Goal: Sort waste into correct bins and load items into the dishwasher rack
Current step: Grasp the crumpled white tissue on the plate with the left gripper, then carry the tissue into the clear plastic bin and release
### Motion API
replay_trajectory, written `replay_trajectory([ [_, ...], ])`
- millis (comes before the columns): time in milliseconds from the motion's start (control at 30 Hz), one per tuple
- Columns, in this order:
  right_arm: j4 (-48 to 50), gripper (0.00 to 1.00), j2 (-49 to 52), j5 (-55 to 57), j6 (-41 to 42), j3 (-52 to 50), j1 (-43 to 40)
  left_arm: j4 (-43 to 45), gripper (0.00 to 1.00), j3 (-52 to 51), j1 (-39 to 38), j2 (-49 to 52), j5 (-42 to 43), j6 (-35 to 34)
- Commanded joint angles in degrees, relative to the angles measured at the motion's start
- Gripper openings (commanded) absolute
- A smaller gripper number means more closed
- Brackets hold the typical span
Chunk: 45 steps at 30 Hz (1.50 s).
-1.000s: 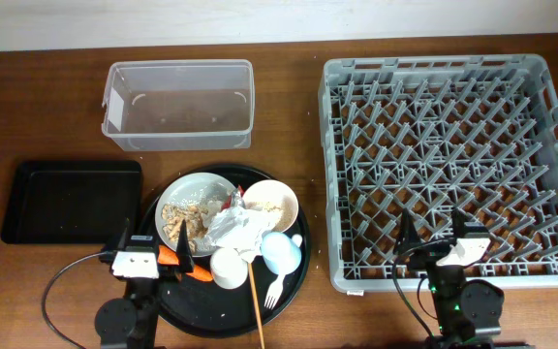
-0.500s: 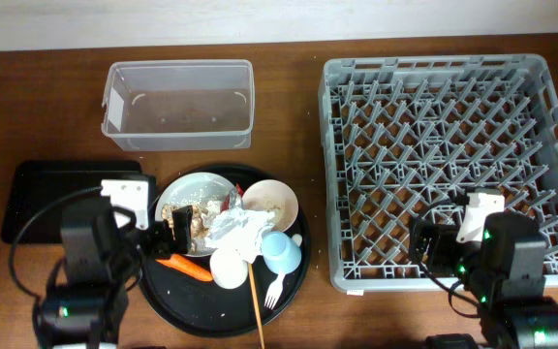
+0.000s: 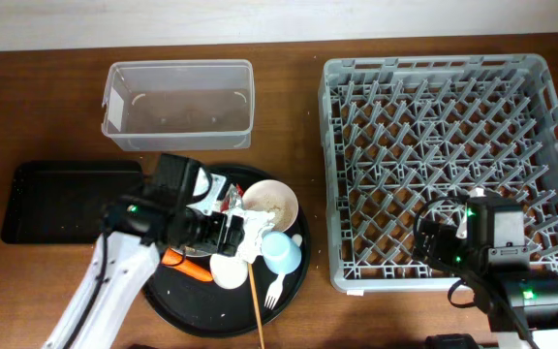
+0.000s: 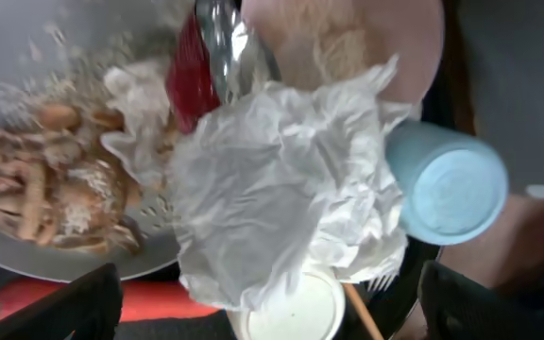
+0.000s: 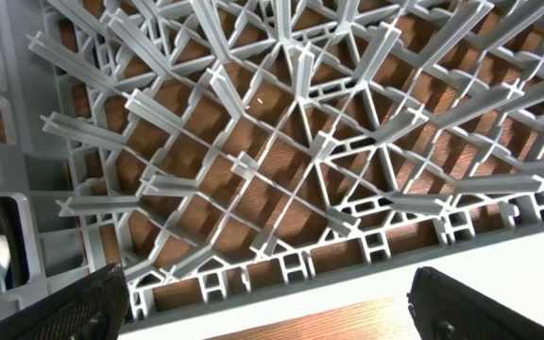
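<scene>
left gripper (image 4: 272, 302), jaws wide apart and empty, hovers low over the crumpled napkin (image 4: 281, 189), which lies between and just ahead of them, probably the first waste to lift. the plate (image 4: 74, 267) of scraps (image 4: 36, 189) sits toward the left jaw and the blue cup (image 4: 447, 179) toward the right. right gripper (image 5: 272, 302), jaws likewise apart and empty, hovers above the rack (image 5: 281, 142), whose near wall lies just ahead of the jaws.

You see a white napkin (image 4: 272, 189), a red wrapper (image 4: 189, 80), an orange carrot (image 4: 159, 304), a light blue cup (image 4: 451, 189) and beige scraps (image 4: 55, 189) on a white plate (image 4: 17, 47). The rack (image 3: 434, 66) is grey latticework, and the shallow tray (image 3: 56, 204) is black.
</scene>
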Motion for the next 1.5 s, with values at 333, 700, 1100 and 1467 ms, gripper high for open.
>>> replay_trajectory([
  [333, 0.04, 0.98, 0.15, 1.18, 0.74, 1.22, 0.26, 1.07, 0.00, 11.78, -0.94, 8.72, -0.87, -2.23],
  [700, 0.04, 0.98, 0.15, 1.16, 0.72, 1.22, 0.26, 28.79, 0.01, 19.78, 2.60, 20.41, -19.82, -2.58],
  [1100, -0.13, 0.98, 0.15, 1.16, 0.72, 1.22, 0.26, 27.74, 0.64, 20.06, 7.63, 24.70, -6.43, -2.91],
  [1467, -0.20, 0.98, 0.15, 1.16, 0.72, 1.22, 0.26, 3.52, 0.55, 8.37, -5.07, 18.23, 0.61, -6.47],
])
